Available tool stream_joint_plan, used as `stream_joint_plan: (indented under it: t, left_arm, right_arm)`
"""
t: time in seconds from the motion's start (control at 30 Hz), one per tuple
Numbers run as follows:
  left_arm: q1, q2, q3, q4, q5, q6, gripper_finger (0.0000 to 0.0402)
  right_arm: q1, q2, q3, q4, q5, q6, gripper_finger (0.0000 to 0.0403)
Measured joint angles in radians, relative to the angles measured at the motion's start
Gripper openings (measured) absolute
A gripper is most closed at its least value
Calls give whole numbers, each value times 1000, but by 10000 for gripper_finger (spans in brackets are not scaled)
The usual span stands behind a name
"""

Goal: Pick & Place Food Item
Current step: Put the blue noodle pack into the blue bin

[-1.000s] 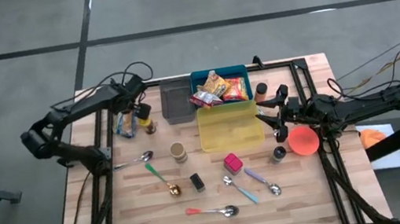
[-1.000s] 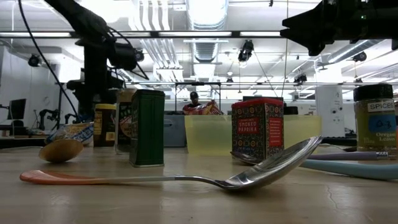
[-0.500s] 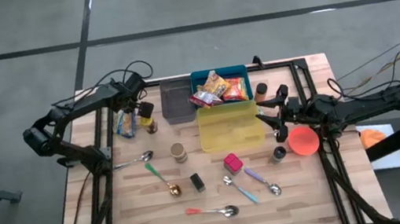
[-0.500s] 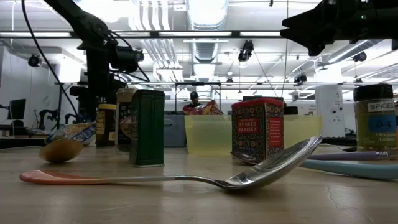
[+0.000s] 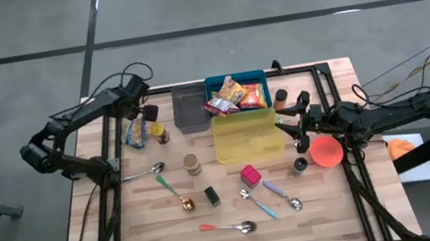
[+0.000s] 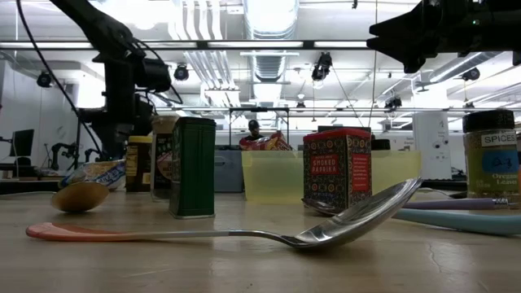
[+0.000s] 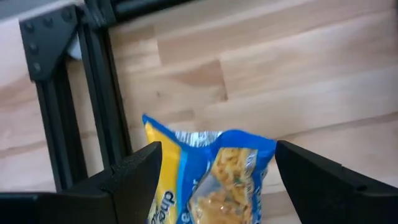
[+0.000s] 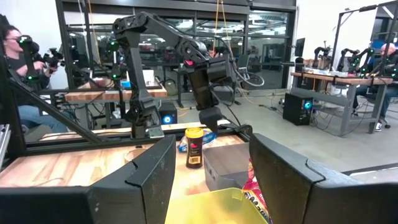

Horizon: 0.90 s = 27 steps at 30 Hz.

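A blue and yellow snack packet (image 7: 214, 177) lies flat on the wooden table (image 5: 155, 232) near its far left corner, also seen as the packet (image 5: 133, 133) from above. My left gripper (image 5: 142, 112) hangs open above the packet's far end, pointing steeply down, one finger on either side of the packet and apart from it. My right gripper (image 5: 296, 123) stands open and level above the table's right side, with nothing between its fingers. A blue bin (image 5: 234, 78) at the far middle holds several snack packets (image 5: 234, 96).
A spice jar (image 5: 158, 134) stands right beside the packet. A grey tray (image 5: 189, 110) and a yellow container (image 5: 246, 136) sit near the blue bin. Tins (image 5: 192, 164), a red tin (image 5: 249, 174), spoons (image 5: 229, 227) and an orange bowl (image 5: 326, 152) fill the middle and right.
My left gripper has turned a little but otherwise hardly moved. It has stayed open. The packet has not moved.
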Motion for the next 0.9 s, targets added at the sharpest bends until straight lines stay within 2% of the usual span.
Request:
stream_joint_plan:
  t: [0.67, 0.77, 0.9]
  left_arm:
    - [32, 0, -126, 124, 63, 32, 312]
    - [32, 0, -144, 135, 76, 32, 296]
    - [32, 0, -146, 141, 80, 32, 245]
  right_arm:
    - [0, 0, 0, 0, 0, 0, 203]
    - [0, 0, 0, 0, 0, 0, 203]
    - [0, 0, 0, 0, 0, 0, 203]
